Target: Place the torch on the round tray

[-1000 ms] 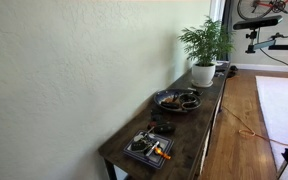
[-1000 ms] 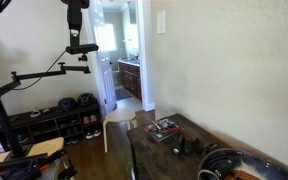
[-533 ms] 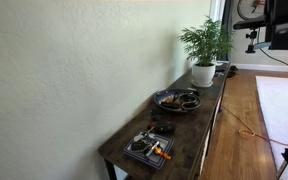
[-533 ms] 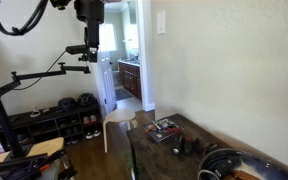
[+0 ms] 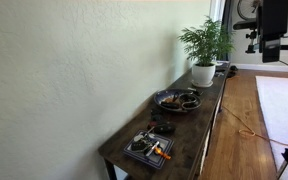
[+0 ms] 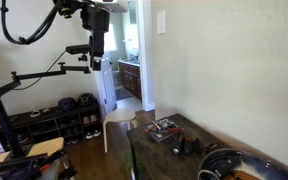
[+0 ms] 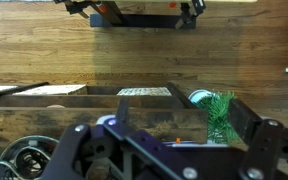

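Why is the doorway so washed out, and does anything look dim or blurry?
In an exterior view daylight washes out the doorway; in an exterior view the table looks dim away from the plant; in the wrist view the gripper looms dark across the foreground.

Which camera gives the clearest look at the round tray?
An exterior view: there the round tray lies whole on the table between the plant pot and the rectangular tray. In an exterior view the round tray is cut by the bottom edge. The wrist view catches what looks like part of it, lower left.
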